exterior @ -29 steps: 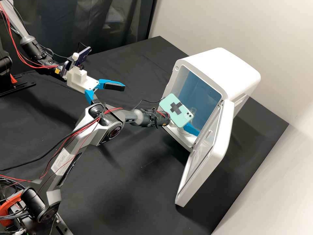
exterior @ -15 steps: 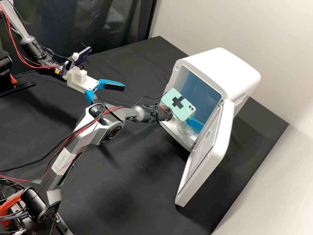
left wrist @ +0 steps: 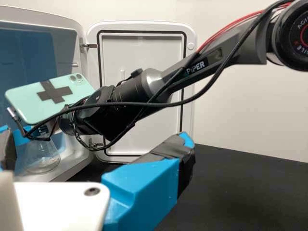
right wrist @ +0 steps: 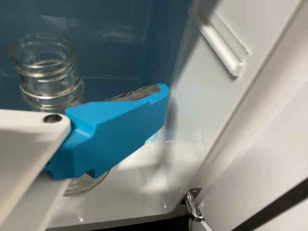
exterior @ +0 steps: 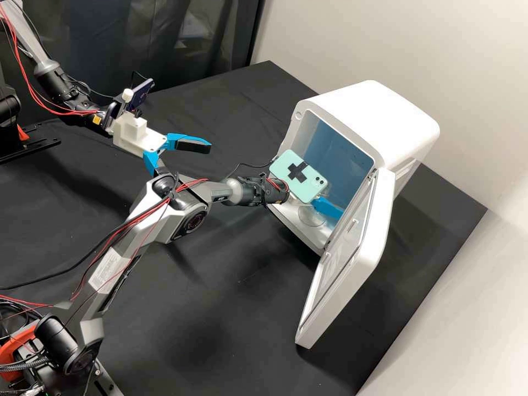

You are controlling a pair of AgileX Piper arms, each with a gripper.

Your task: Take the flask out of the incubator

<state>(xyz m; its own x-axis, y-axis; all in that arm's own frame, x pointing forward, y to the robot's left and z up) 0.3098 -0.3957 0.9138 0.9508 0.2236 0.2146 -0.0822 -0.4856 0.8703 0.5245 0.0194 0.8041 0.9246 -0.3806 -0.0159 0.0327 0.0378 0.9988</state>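
Two things dwarf everything else: the black table (exterior: 231, 308) and, standing on it, the white box-shaped incubator with a blue interior (exterior: 379, 121). The incubator's white hinged door (exterior: 352, 258) is swung wide open.

My right arm reaches through the incubator's opening, and my right hand (exterior: 324, 207) sits low inside the chamber, right against the flask. That hand is open, not clamped on the glass but only beside it.

My left hand (exterior: 179, 157) hangs well apart from the incubator, out over the table on the side the opening faces. It is spread wide and holds nothing.

A mint-green phone with a black cross (exterior: 298, 176) rides on my right wrist, just at the incubator's mouth.

The clear glass conical flask with a threaded neck (right wrist: 45, 67) stands upright on the white floor of the incubator, near the front and toward the door side. So the removal is not yet done.

I judge the risks as these:
- Smooth glass may slip if my grip is shallow or off the neck.
- A sideways nudge could tip the flask against the incubator wall.
- Pulling out at a slant could knock the flask on the door.
- Pulling out at a slant could also catch the phone on the incubator's frame.
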